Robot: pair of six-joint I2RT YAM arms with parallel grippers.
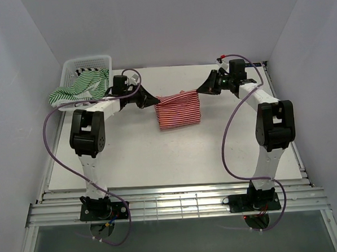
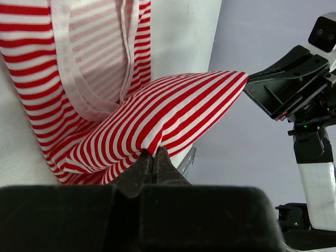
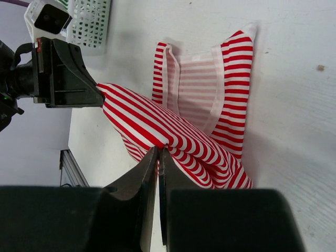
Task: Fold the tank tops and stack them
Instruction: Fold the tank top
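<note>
The red-and-white striped tank top [image 1: 179,109] hangs between my two grippers above the back of the table, its lower part resting on the surface. My left gripper [image 1: 154,99] is shut on its left top corner [image 2: 157,137]. My right gripper [image 1: 199,91] is shut on its right top corner [image 3: 157,137]. The green-and-white striped tank top [image 1: 79,87] drapes out of the white mesh basket [image 1: 86,63] at the back left. A bit of black-and-white fabric [image 1: 87,69] shows inside the basket.
The white table [image 1: 176,159] runs forward to a slatted metal rail [image 1: 178,205]. Purple cables loop beside both arms. Grey walls enclose the left, back and right sides.
</note>
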